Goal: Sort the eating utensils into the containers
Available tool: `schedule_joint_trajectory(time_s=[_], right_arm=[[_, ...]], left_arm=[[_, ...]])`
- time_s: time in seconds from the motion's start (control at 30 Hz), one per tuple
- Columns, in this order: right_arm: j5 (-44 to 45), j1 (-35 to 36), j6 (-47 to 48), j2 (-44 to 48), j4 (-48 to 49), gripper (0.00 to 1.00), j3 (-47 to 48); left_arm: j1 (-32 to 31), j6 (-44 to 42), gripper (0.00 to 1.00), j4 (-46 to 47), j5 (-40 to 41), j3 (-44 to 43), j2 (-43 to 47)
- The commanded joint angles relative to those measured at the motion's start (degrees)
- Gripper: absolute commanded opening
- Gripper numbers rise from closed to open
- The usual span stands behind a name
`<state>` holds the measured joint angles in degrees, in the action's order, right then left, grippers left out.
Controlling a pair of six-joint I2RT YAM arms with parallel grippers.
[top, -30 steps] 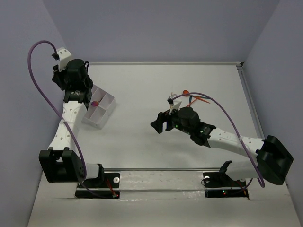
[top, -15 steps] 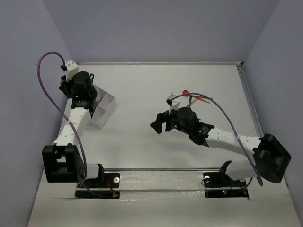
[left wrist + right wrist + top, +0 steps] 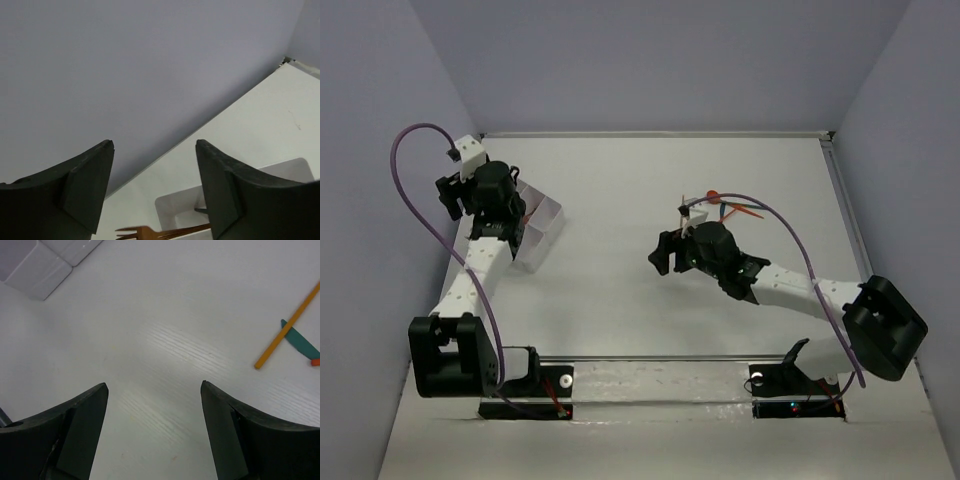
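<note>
Two sets of fingers, both spread wide with nothing between them.

1. Left fingers (image 3: 85, 190): released, held high to the left of the tray (image 3: 172, 207). Only the left wrist view shows what lies beside them: a copper fork (image 3: 150, 232) in a compartment, its long axis running almost straight across that view. Its tines point left and its handle passes behind the other finger. The purple wall (image 3: 125, 60) fills the upper left of that view. From above, the arm covers most of the left side of the tray (image 3: 542, 232), and the fork is too small to make out.

2. Right fingers (image 3: 80, 425): released, over bare counter (image 3: 165, 315), well apart from everything. The right wrist view shows an orange stick (image 3: 286, 330) lying flat on a diagonal, lower left to upper right. A teal piece (image 3: 301, 341) crosses it and points to the lower right. One corner of the tray (image 3: 35, 262) shows at the upper left.

3. The top view alone adds an orange-red spoon (image 3: 712, 196) beside the stick (image 3: 748, 213), beyond the right arm.
</note>
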<state>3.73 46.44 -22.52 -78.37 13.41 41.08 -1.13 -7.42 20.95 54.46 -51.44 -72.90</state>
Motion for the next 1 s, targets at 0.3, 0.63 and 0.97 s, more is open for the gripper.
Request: schedule_joint_trajectory(time_s=[0.3, 0.63, 0.97], right_arm=[[7.9, -7.0, -1.5, -1.4, -2.8, 0.61, 1.4], [9.3, -13.5, -2.3, -5.6, -8.9, 0.49, 4.9], [10.6, -14.0, 0.5, -20.1, -18.8, 0.45, 21.4]], left_arm=[[-2.8, 22.8, 0.89, -15.1, -26.4, -11.1, 14.9], [-4.8, 31.1, 0.88, -20.5, -62.9, 1.8, 32.7], [-4.8, 26.7, 0.83, -25.1, -72.7, 13.5, 45.7]])
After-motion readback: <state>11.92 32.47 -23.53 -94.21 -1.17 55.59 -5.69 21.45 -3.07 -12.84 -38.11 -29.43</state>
